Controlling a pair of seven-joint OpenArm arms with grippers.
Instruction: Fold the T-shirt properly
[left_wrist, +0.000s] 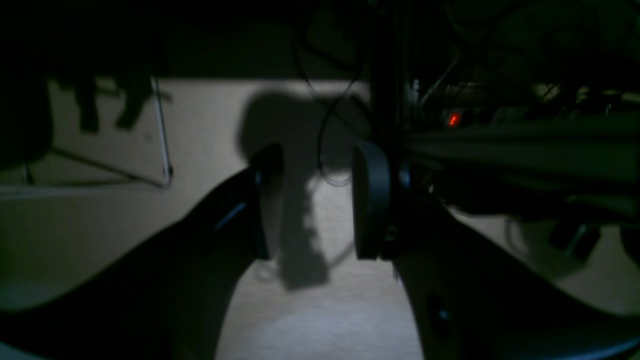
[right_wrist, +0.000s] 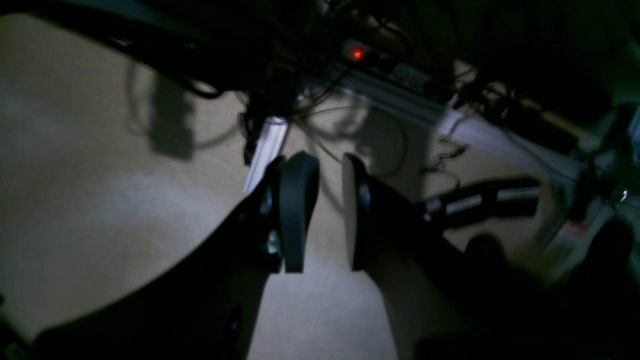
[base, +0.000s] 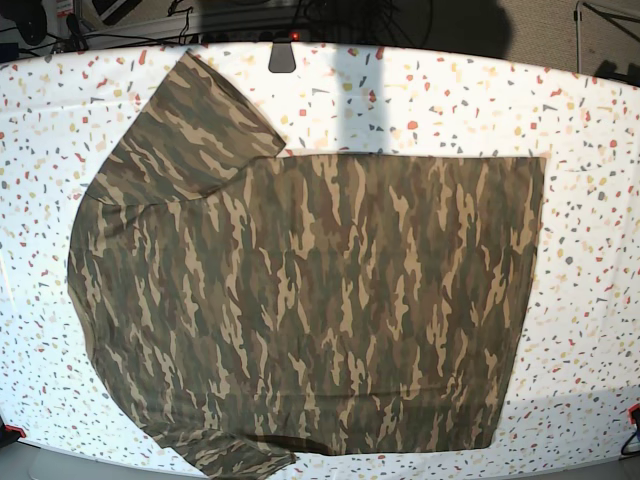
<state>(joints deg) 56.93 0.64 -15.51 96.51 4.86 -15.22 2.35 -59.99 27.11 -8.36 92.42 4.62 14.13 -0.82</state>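
- Nearest the left wrist camera, the dark, slim-fingered left gripper (left_wrist: 318, 200) stands spread, nothing between its fingers.
- Dark, tapered right gripper (right_wrist: 326, 212): fingers apart by a narrower gap, also empty.
- Camouflage short-sleeved cloth T-shirt (base: 340, 300) in olive, tan and brown: lying flat on the white, colour-speckled table (base: 590, 300), one sleeve (base: 190, 140) spread outward, hem (base: 541, 210) at the base view's right.
- Handling, my judgement: light, limp, not fragile, likely to wrinkle or drag.
- Recommended hold: I would pinch the sleeve's cuff edge and a hem corner, shallowly, lifting both evenly.
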